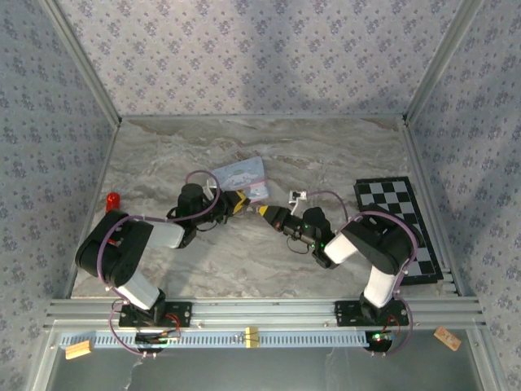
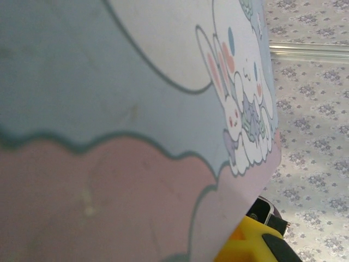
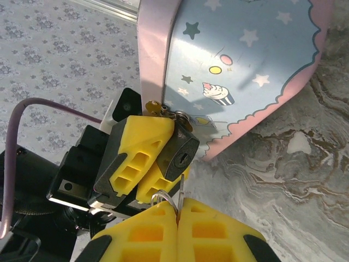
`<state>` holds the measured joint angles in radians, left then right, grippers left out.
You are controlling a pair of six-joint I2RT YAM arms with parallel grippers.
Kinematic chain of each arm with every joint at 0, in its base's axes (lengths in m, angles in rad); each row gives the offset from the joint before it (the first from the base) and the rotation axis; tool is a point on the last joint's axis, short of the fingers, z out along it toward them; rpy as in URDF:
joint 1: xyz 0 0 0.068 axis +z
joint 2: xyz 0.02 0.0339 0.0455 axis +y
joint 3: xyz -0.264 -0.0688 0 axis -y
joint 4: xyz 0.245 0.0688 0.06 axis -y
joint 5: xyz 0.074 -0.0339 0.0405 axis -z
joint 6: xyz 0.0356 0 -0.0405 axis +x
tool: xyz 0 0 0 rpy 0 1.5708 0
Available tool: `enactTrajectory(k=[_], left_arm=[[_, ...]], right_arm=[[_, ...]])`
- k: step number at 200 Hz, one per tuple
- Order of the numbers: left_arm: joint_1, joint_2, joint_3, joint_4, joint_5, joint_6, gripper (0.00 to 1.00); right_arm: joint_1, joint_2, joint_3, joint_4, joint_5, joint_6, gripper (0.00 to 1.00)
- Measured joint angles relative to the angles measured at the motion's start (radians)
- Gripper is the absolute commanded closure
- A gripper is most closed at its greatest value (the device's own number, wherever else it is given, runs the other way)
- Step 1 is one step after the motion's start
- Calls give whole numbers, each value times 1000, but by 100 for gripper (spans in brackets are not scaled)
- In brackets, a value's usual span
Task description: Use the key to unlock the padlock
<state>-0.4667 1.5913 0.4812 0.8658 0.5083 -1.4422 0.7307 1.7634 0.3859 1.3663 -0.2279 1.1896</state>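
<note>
Nearest in the right wrist view, the right gripper (image 3: 178, 203) has its yellow fingers pressed together on the small silver key (image 3: 180, 188) with its wire ring, the blade pointing up; just beyond it sits the tiny dull grey metal padlock (image 3: 179, 154), keyhole face turned toward the blade tip, which looks very near the slot but, as far as I can judge, not yet in it; the left gripper (image 3: 158, 158) appears clamped around the padlock body, and the shackle hangs at the clasp of the pastel blue-and-pink cartoon-printed tin box (image 3: 245, 60) behind; the step in hand is insertion, so the next move calls for a straight push along the blade's line, then a twist, while the left arm holds firm; the key-to-keyhole alignment is read from the right wrist view, whereas the left wrist view gives the tin's rabbit print up close; the top view adds the layout, both grippers meeting at the tin's near edge mid-table, with a black-and-white chequered board (image 1: 399, 228) lying far right
</note>
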Motion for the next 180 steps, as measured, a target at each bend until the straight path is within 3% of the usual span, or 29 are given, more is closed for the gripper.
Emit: enactTrajectory(k=[93, 180], left_arm=[[0, 0, -14, 65, 0, -61, 100], [-14, 38, -48, 234, -39, -140, 100]], right_arm=[[-25, 0, 29, 0, -27, 24, 100], [-26, 16, 64, 0, -50, 57, 100]])
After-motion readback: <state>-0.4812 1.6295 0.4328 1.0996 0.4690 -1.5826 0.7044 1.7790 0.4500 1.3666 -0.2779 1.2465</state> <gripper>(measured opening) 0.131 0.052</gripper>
